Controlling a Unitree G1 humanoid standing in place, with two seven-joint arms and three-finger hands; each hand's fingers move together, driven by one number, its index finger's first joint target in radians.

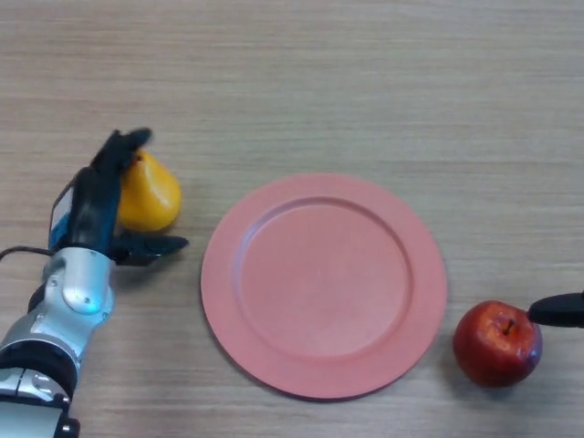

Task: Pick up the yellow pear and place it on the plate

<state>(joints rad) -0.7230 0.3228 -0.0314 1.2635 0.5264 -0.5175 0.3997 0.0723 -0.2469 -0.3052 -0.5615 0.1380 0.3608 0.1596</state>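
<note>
The yellow pear [153,196] lies on the wooden table, left of the pink plate [324,285]. My left hand [91,205] is against the pear's left side. Its fingers [121,151] reach over the pear's top, and its thumb [155,245] stretches out just below the pear. The fingers look fairly straight and bracket the pear without clamping it. The pear rests on the table. The plate has nothing on it. Only a black tip of my right hand [558,310] shows at the right edge.
A red apple [495,343] sits on the table to the right of the plate, lower than the right hand's tip and not touching it.
</note>
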